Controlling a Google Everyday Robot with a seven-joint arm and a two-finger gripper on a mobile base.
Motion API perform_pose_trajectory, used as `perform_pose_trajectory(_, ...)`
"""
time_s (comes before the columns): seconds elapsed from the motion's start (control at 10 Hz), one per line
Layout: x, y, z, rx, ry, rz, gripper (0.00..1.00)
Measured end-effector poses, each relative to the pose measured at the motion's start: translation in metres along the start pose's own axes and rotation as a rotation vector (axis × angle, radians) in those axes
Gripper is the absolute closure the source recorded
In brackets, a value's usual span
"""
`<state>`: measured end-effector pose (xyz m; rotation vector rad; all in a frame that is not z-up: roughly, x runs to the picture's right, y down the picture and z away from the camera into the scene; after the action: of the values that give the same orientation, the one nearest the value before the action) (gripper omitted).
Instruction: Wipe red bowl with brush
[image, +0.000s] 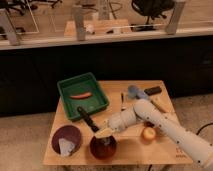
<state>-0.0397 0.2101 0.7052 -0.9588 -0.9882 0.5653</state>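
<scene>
The end effector (109, 127) is seen low over the front part of the wooden desk (131, 151), at the end of the white arm (160, 122) which is stretched in from the right side. It is closed around the brush (95, 124), and the grip is taken at the lower end of the handle, close to the head. The long black handle is pointed up and away to the left of the end effector, while the pale tan head is held just below it. The red bowl (103, 147) is placed directly under the end effector, and the brush head is found at the upper rim of this bowl; whether the two are touching cannot be told. Left of the end effector, beside the red bowl, the wider maroon dish (66, 135) is seen with a whitish piece (66, 146) inside. Behind and to the left, the green tray (64, 91) is set, with a thin red-orange object (80, 95) lying in it. Behind the end effector to the right, a blue-grey handled tool (134, 91) is laid. A round yellow-orange object (148, 133) is seen to the right, just beside the arm.
</scene>
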Motion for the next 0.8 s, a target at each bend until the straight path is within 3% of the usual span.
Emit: perform_pose_trajectory(0.8,-0.011,0.044,-0.006,-0.012,-0.018,0.004,1.00)
